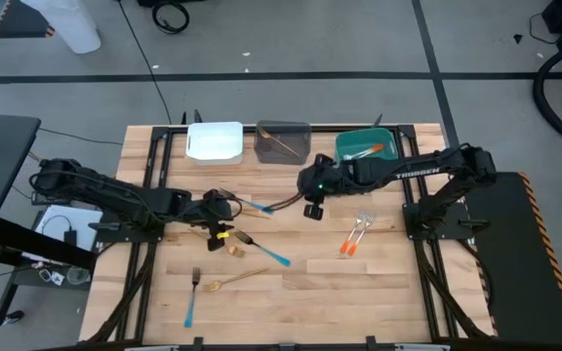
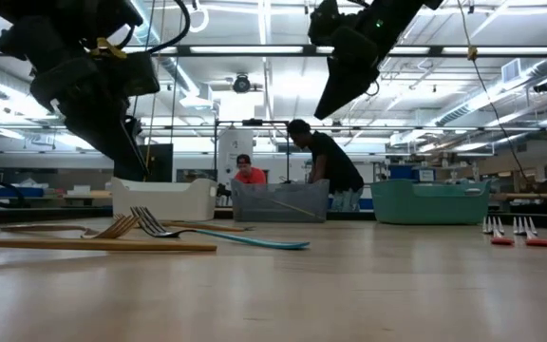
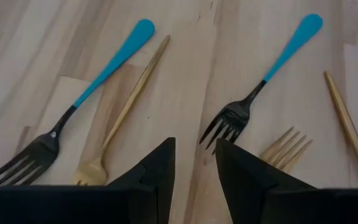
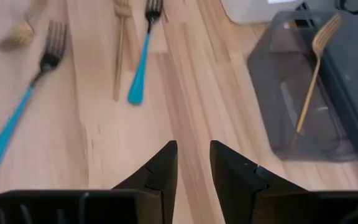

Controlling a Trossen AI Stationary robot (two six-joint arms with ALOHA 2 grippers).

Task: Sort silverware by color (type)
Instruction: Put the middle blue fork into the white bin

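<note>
Slim blue-handled, gold and orange-handled forks point(image 3: 253, 102), prob. metal

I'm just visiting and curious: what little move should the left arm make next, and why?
Probably lower the left gripper toward the front right onto the black fork with the bright blue handle. Its fingers stand open and empty just above the wooden table, with that fork's tines right ahead. The white rectangular bin looks empty; gold and orange pieces already lie in other bins.

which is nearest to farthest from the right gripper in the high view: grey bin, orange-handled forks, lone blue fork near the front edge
From the right gripper:
1. grey bin, along the table's back edge
2. orange-handled forks, on its right-arm side; nearly as near
3. lone blue fork, front left
</note>
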